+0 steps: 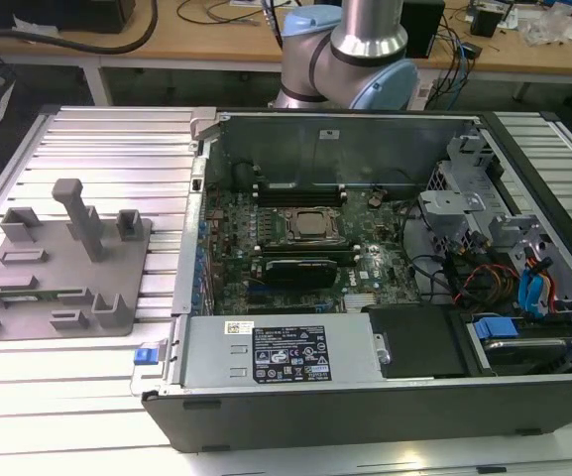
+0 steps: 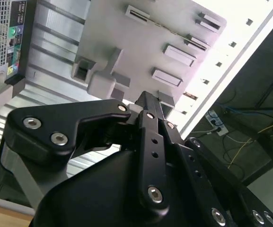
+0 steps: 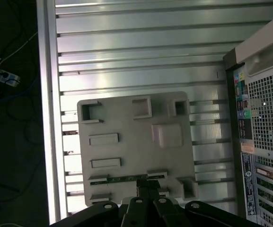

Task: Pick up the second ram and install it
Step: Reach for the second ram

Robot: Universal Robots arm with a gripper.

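Aluminium ribs run the length of the tabletop [image 1: 87, 149]. It carries an open computer case [image 1: 365, 416] toward its edge on the exterior view's right and a grey fixture plate [image 1: 67, 268] toward the opposite edge. The end effector [image 3: 148, 189] hangs high over that plate, fully shut and empty. Smallest is the second ram [image 3: 127, 178], a thin green stick seated on edge in a long slot of the plate, untouched, below and well apart from the end effector. Picking looks to be the step in hand. It probably calls for a square approach, a grip across the flat faces near mid-length, and a straight lift out of the slot
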